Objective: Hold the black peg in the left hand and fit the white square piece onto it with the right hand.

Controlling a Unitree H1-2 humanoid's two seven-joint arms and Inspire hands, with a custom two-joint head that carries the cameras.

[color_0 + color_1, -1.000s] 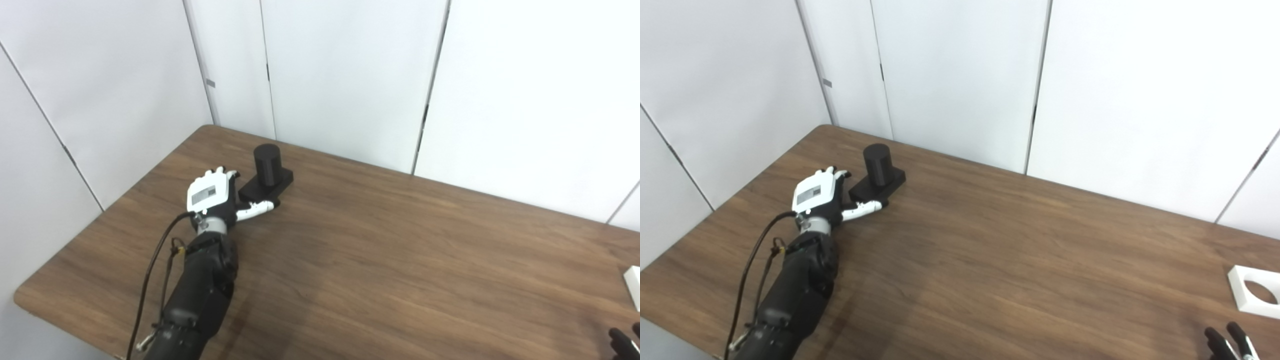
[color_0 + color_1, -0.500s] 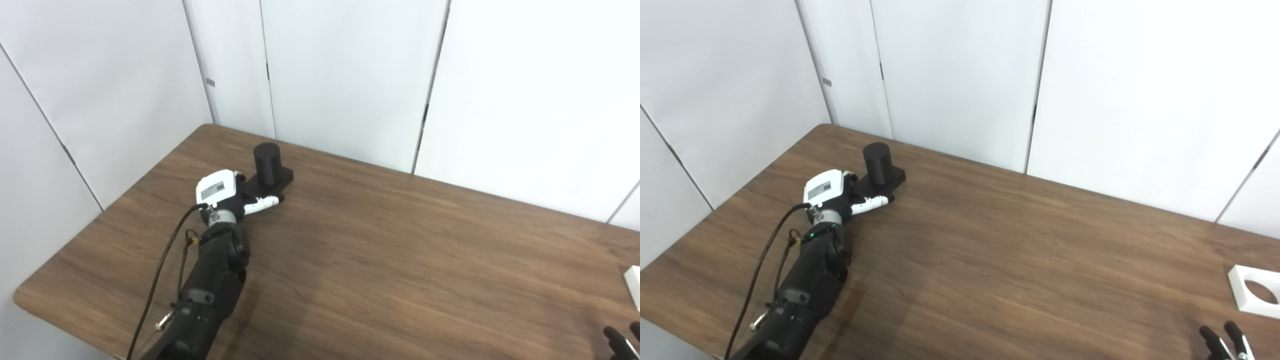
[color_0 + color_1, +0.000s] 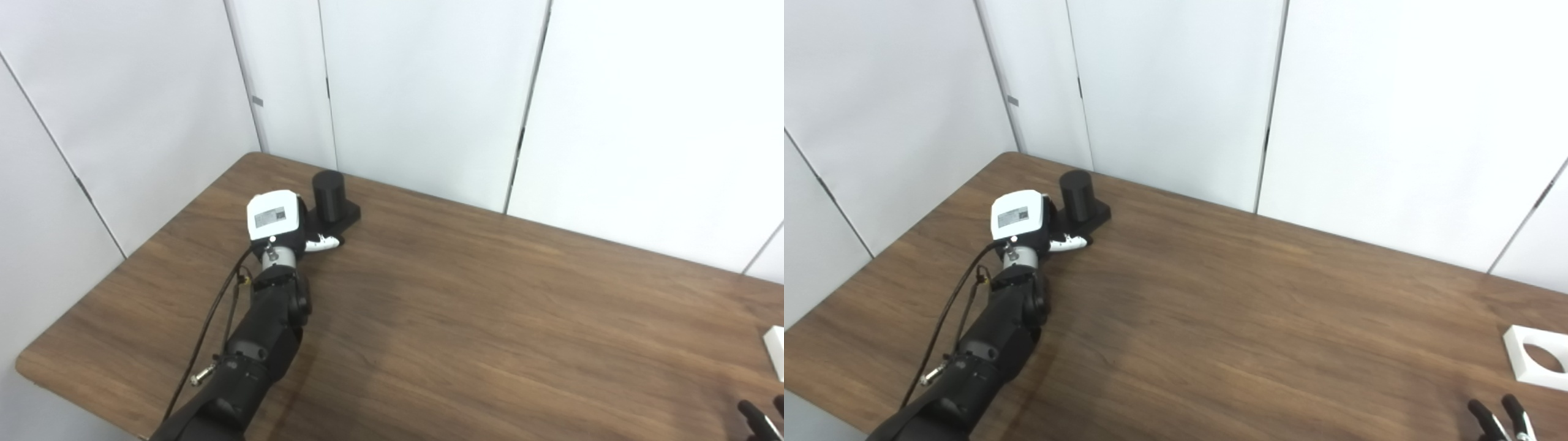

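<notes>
step: first grasp | left hand [image 3: 277, 218] over base of black peg [image 3: 328, 196] at far left of table [image 3: 1249, 318], fingers hidden, grip cannot be told | white square piece [image 3: 1536, 356] far right, right hand [image 3: 1502, 419] near it, only fingertips visible | next: secure and lift peg

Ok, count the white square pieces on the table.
1. The white square piece, with its round hole, lies flat at the table's far right edge, near the right hand's fingertips. Others may lie out of frame.

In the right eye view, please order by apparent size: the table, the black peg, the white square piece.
1. table
2. black peg
3. white square piece, cut by the edge, nearly alike; unsure.
</notes>
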